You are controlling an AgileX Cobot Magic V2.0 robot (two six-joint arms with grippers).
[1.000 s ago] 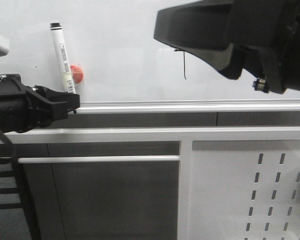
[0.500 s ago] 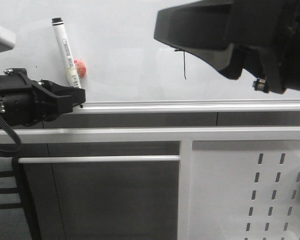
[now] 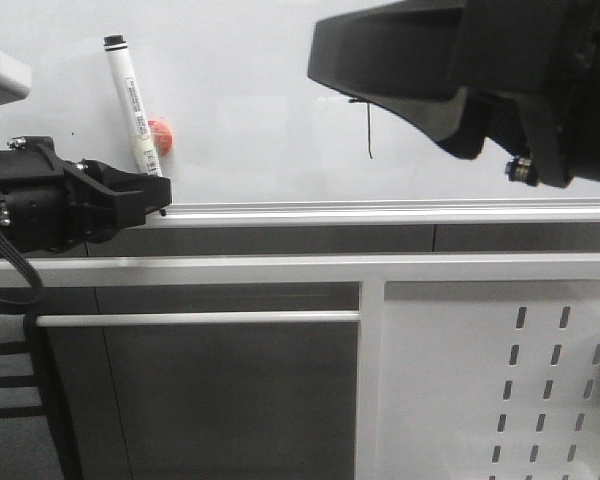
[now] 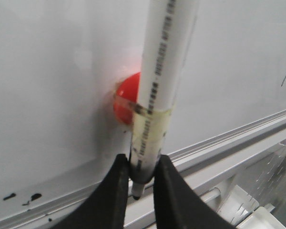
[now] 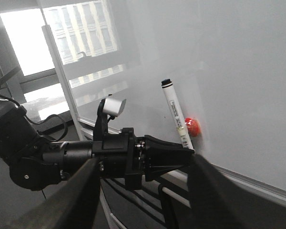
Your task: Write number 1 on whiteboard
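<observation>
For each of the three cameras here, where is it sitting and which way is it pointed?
Front: faces the whiteboard with the number 1; both arms show.
Left wrist: close behind the left gripper, shut on the marker by a red magnet.
Right wrist: behind the open right gripper, looking along the board at the left arm.
All share marker and magnet.

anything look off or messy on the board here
Mostly tidy. The marker in the left claw leans askew, yellowed tape wrapped round its lower barrel, beside a red magnet. Small black ink specks dot the whiteboard near its rail.
</observation>
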